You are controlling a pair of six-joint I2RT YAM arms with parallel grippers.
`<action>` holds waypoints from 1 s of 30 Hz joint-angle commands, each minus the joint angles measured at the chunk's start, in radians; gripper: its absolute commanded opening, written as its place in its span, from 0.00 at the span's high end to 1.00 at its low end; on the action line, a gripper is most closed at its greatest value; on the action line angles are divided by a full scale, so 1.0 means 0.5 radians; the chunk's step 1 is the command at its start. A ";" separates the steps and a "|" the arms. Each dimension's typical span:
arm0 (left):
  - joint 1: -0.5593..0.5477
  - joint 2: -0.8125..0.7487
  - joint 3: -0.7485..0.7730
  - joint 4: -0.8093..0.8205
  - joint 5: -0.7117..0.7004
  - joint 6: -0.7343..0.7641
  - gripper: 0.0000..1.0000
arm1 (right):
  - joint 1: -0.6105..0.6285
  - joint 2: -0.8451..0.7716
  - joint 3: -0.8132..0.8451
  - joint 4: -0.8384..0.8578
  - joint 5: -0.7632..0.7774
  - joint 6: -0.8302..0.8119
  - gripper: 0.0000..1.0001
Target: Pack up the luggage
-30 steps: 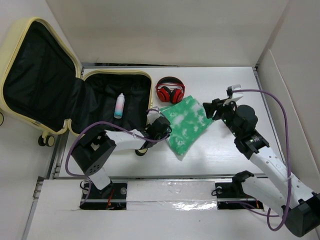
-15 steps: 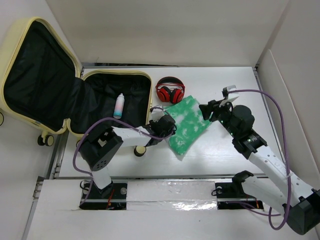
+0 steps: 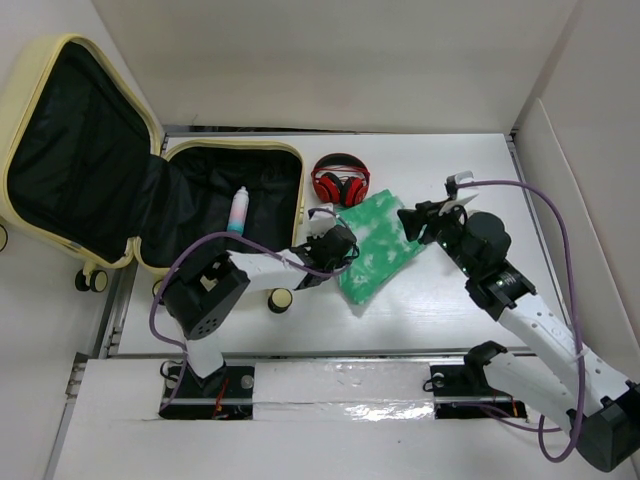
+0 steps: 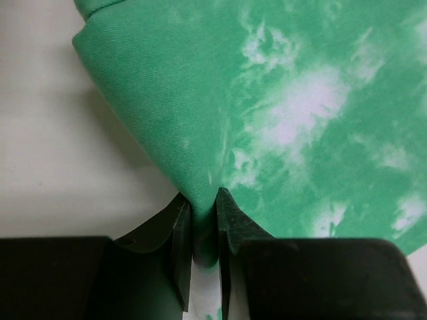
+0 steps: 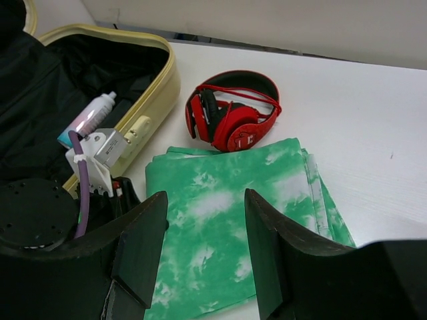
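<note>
Green-and-white tie-dye cloth, folded, lies on the table just right of the luggage, which stands open at the left with 1 spray bottle on its black lining. Left gripper is clamped on the cloth's left corner fold. Right gripper hovers by its right edge, fingers spread, holding nothing. Step, as judged: picking up the cloth. Next: lift it clear of the yellow rim, carry left into the shell.

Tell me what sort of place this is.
Likely a robotics lab test cell, not a home: a white table boxed in by plain white panels, with an open pale-yellow hard-shell suitcase staged as a packing prop.
</note>
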 commanded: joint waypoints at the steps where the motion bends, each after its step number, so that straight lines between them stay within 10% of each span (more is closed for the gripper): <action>1: -0.001 -0.307 0.056 -0.086 0.000 0.274 1.00 | 0.020 -0.076 0.002 0.099 0.032 0.001 0.44; 12: 0.263 -0.946 0.359 -0.653 0.221 0.673 1.00 | -0.069 -0.269 -0.011 0.014 0.109 -0.015 0.44; 25: 1.664 -0.907 0.424 -0.669 0.582 0.894 1.00 | -0.195 -0.297 -0.023 -0.002 -0.045 -0.003 0.43; 30: 1.858 -0.796 0.323 -0.332 0.727 0.927 1.00 | -0.213 -0.291 -0.035 0.001 -0.035 -0.018 0.43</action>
